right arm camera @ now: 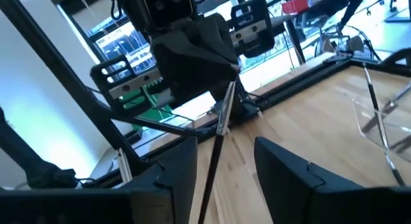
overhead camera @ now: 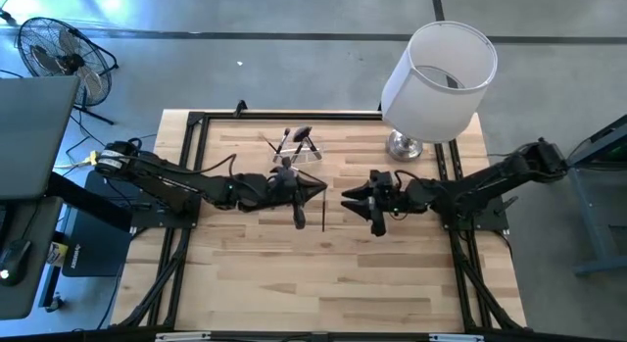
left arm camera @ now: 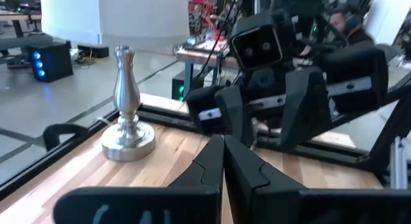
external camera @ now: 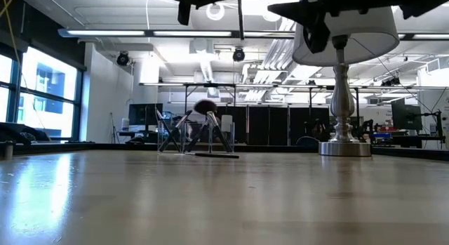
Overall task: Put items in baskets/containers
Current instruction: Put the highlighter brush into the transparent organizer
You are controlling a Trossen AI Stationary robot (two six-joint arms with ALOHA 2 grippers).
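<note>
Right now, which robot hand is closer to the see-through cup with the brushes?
The left gripper: it sits just in front of the clear cup. The right gripper is farther off, toward the lamp side.

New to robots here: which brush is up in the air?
The slim dark brush pinched by the left end effector, hanging before the open right end effector; the rest are down by the clear holder.

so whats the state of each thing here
left tool: shut on a brush, held above the table
right tool: open, holding nothing, facing the left tool
holder: on the table, brushes in it
lamp: upright at the table's far right
</note>
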